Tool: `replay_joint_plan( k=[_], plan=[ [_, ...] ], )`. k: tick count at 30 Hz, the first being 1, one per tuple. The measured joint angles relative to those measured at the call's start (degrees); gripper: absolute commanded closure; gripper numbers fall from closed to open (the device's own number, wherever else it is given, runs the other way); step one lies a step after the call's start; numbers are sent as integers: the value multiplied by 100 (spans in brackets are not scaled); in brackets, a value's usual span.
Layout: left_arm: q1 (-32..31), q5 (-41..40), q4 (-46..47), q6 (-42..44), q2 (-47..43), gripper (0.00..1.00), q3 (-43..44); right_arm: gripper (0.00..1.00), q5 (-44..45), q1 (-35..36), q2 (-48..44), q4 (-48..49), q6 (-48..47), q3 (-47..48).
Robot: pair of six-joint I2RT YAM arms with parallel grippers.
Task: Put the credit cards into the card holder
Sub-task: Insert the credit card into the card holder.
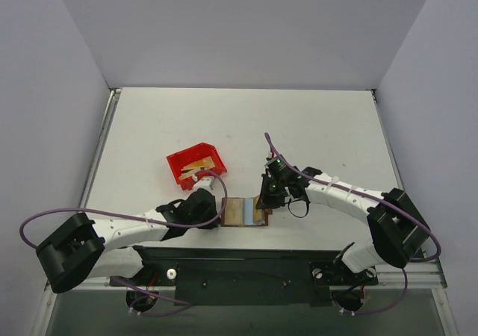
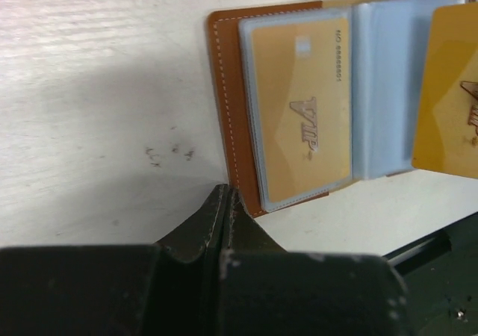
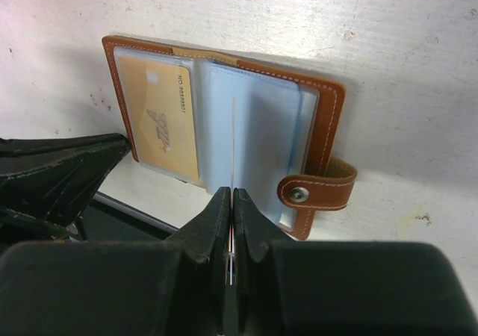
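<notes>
I'm mid-insertion. My right gripper [image 3: 232,196] pinches a thin gold-tan credit card [image 2: 448,89] edge-on over the right-hand blue pocket of the open brown leather card holder [image 3: 323,119]. One gold card [image 2: 302,112] already fills its left pocket. My left gripper [image 2: 226,196], fingers pressed together on the leather, sits at the holder's left edge. Next, I judge, the card's edge must meet the pocket slot squarely. Spare cards [image 1: 196,166] lie in the red plastic bin [image 1: 175,164] beyond the holder, on a scuffed white table [image 1: 239,119] between grey walls [image 1: 246,30].
</notes>
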Motion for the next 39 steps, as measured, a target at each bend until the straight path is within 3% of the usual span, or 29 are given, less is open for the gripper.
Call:
replay_joint_plan(
  k=[7,14,24,31,39],
  plan=[
    [-433,15,216,-232,162,100,31,100,26,20,0,0,0,-9],
    [-472,-114,-31,-328,116,100,101,100,13,2,-2,-94,-234,-7],
    [-116,-400,-680,-181,-188,100,170,100,-673,-420,0,-321,-1029,254],
    [59,-273,-402,57,-251,100,184,100,-1032,-581,197,-387,-1327,431],
    [81,-48,-46,234,258,100,420,100,-1141,-581,422,-459,-1453,459]
  ],
)
